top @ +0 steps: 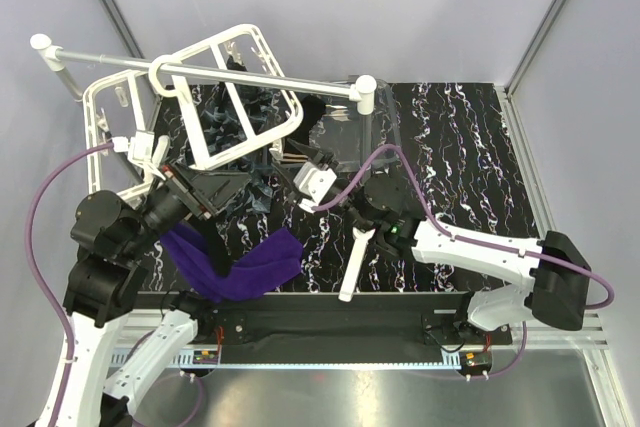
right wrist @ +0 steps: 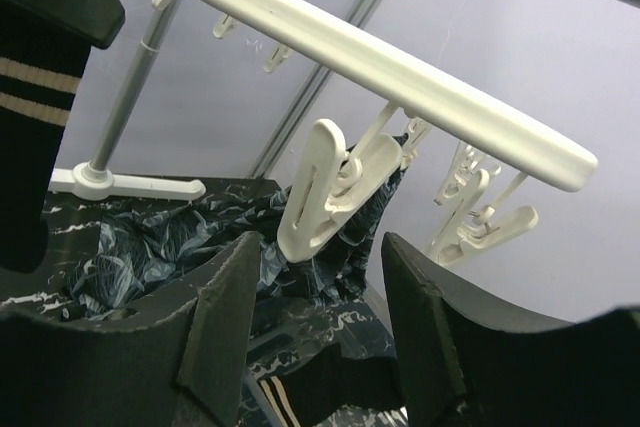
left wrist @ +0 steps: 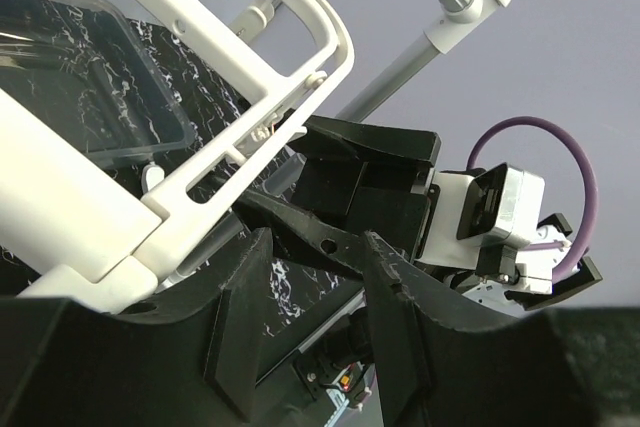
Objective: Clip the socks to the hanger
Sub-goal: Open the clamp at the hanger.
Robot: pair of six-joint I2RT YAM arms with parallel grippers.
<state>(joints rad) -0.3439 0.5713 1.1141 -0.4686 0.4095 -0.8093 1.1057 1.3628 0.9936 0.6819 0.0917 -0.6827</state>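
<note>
The socks [top: 245, 115] are only partly dealt with, by the look of it. The dark marbled socks [right wrist: 150, 242] hang under the hanger [right wrist: 400, 82], and the black sock with tan stripes [right wrist: 40, 97] hangs high at the left of the right wrist view. Its clip is out of frame, so whether it is properly fastened cannot be told. The purple sock [top: 250, 267] lies loose on the table [top: 470, 167] at the near edge, just beside the left arm, so at least this one is left to clip.

The left gripper [left wrist: 318, 242] is raised close under the hanger frame, with its jaws apart and nothing between them. The right gripper [right wrist: 320, 247] also has its jaws spread and grasps nothing. A free white clip [right wrist: 318, 197] dangles in line with the gap, against the marbled fabric.

The clear bin [left wrist: 100, 77] stands on the table behind the hanger. The table pattern shows through it, and a black item, likely a sock, can be made out inside.
</note>
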